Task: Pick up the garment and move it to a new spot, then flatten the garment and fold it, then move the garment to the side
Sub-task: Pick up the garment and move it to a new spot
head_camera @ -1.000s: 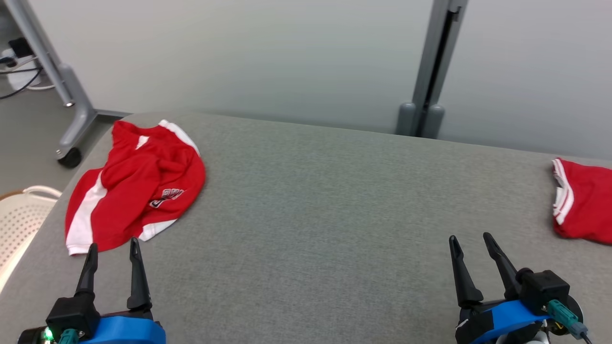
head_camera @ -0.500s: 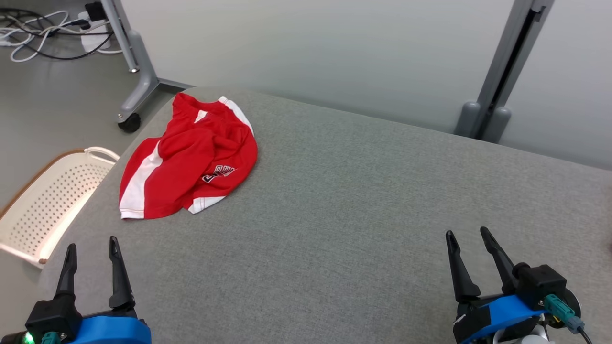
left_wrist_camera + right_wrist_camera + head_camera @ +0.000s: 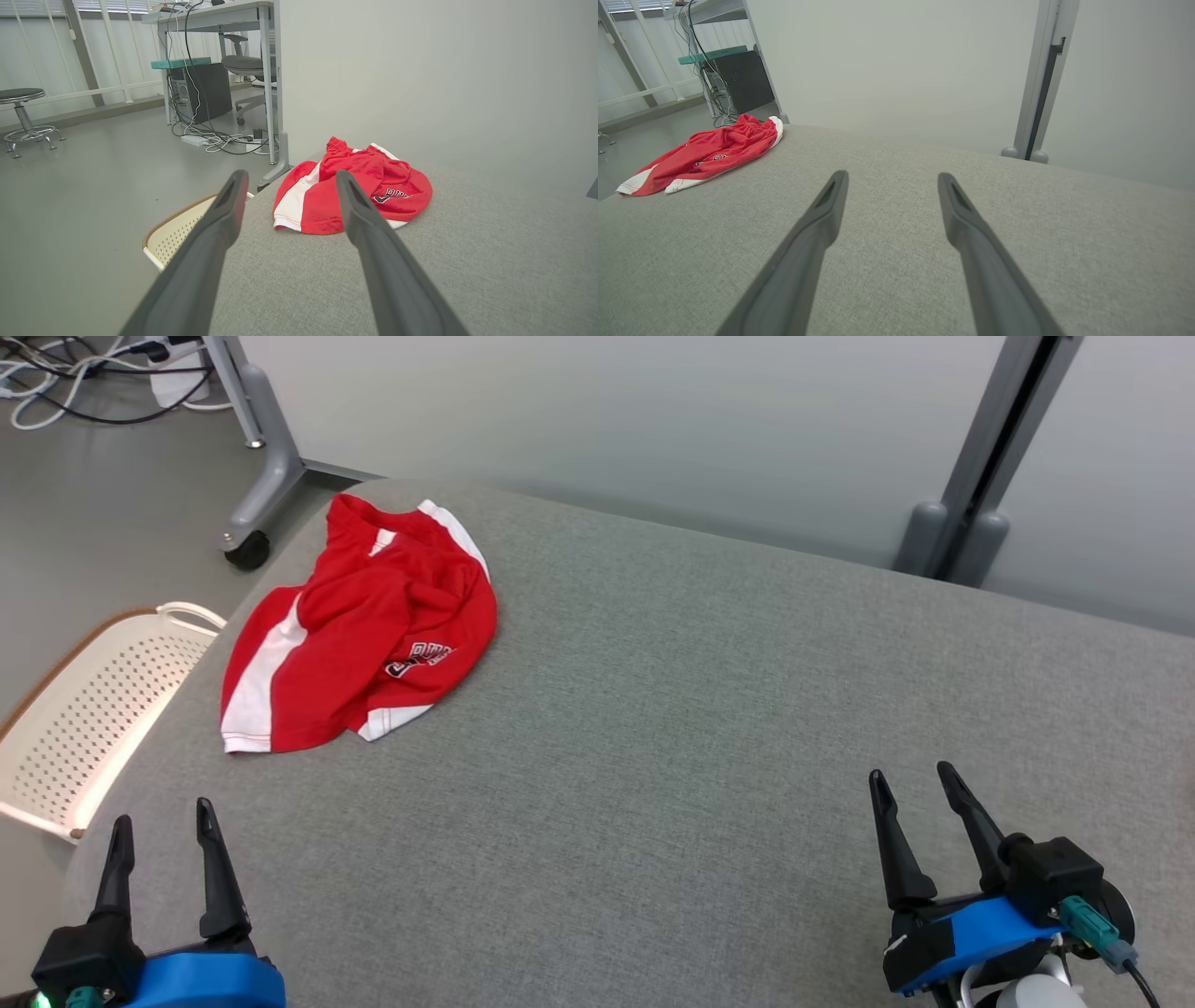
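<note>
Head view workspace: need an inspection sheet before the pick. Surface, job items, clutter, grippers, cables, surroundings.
Surface: grey fabric-covered table, smooth.
Job's things: crumpled red garment with white side stripes, at the table's far left corner, not folded.
Clutter: nothing seen.
Grippers: left gripper and right gripper both open, empty, at the near edge, apart from the garment.
Cables: white and black cables tangled on the floor beyond the table.
Surroundings: white perforated basket on the floor left of the table; grey wheeled stand leg; grey post.
</note>
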Tool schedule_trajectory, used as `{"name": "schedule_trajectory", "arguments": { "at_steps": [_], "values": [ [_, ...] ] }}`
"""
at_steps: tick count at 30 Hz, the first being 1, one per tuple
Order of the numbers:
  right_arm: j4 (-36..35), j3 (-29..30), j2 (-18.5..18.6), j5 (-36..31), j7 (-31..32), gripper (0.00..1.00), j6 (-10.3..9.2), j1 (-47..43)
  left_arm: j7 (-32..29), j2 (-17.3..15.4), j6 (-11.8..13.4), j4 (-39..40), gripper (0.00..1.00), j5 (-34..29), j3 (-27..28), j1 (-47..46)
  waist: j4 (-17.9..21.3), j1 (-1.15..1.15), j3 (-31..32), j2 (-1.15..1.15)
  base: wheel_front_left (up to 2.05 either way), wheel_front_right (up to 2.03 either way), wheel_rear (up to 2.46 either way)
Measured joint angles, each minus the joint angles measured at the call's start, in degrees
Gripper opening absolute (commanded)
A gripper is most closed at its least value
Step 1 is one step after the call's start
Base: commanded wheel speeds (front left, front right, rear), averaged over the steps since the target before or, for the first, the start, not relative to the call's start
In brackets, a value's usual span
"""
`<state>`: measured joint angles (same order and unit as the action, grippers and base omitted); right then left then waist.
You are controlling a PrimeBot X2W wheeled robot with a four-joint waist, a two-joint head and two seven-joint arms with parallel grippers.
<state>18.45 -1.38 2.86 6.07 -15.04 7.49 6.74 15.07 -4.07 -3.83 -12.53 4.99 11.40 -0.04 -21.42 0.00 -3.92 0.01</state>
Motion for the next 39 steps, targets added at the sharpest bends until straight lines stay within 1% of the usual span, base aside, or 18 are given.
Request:
{"name": "schedule_trajectory", "arguments": {
  "at_steps": [6, 10, 13, 17, 21, 24, 28, 31, 35, 39],
  "values": [
    [-0.8, 0.5, 0.0, -1.0, 0.0, 1.0, 0.0, 1.0, 0.0, -0.1, 0.2, -1.1, 1.0, 1.2, 1.1, -3.1, 2.2, 0.0, -2.0, 0.0, 0.0, 0.0, 0.0],
    [-2.2, 0.7, 0.6, -2.0, 0.0, 1.0, 0.0, 2.4, 0.0, -2.2, -0.2, -2.9, 1.0, 2.2, 2.8, -8.9, 4.4, 0.0, -4.3, 0.0, 0.0, 0.0, 0.0],
    [-3.3, 0.4, 1.6, -2.7, 0.0, 1.0, 0.0, 4.1, 0.0, -3.8, -0.3, -4.9, 1.0, 2.7, 3.6, -14.1, 6.7, 0.01, -6.8, 0.0, 0.0, 0.0, 0.0],
    [-5.2, 0.5, 3.1, -3.6, 0.6, 1.0, 0.0, 6.1, 0.0, -6.9, -0.7, -8.0, 1.0, 3.4, 5.0, -21.6, 10.4, 0.0, -10.7, 0.0, 0.0, 0.0, 0.0],
    [-8.4, 1.8, 4.8, -4.5, 1.4, 1.0, 0.0, 7.6, 0.0, -9.7, -0.7, -10.8, 1.0, 3.7, 6.3, -28.5, 14.2, 0.01, -15.0, 0.01, 0.0, 0.0, 0.0],
    [-11.2, 3.1, 5.8, -5.0, 2.1, 1.0, 0.0, 8.2, 0.0, -12.3, -0.7, -13.4, 1.0, 4.0, 7.1, -32.7, 16.7, 0.01, -18.4, 0.01, 0.0, 0.0, 0.0],
    [-15.4, 4.7, 6.7, -6.0, 3.1, 1.0, 0.0, 8.3, 0.0, -16.4, -0.8, -19.1, 1.0, 4.6, 7.9, -38.9, 19.7, 0.02, -22.8, 0.01, 0.0, 0.0, 0.0],
    [-18.5, 6.4, 7.1, -7.0, 3.8, 1.0, 0.0, 8.1, 0.0, -18.6, -0.9, -23.2, 1.0, 4.9, 8.3, -42.6, 20.8, 0.02, -25.5, 0.01, 0.0, 0.0, 0.0],
    [-21.9, 7.8, 7.3, -7.6, 4.9, 1.0, 0.0, 7.0, -0.6, -20.9, -1.3, -29.6, 1.0, 5.0, 7.8, -46.5, 21.2, 0.01, -28.4, 0.01, 0.0, 0.0, 0.0],
    [-24.4, 8.8, 7.7, -7.8, 5.7, 1.0, 0.0, 6.5, -4.5, -21.9, -1.8, -36.6, 1.0, 4.6, 5.8, -49.7, 21.0, 0.01, -30.3, 0.02, 0.0, 0.0, 0.0]
  ]
}}
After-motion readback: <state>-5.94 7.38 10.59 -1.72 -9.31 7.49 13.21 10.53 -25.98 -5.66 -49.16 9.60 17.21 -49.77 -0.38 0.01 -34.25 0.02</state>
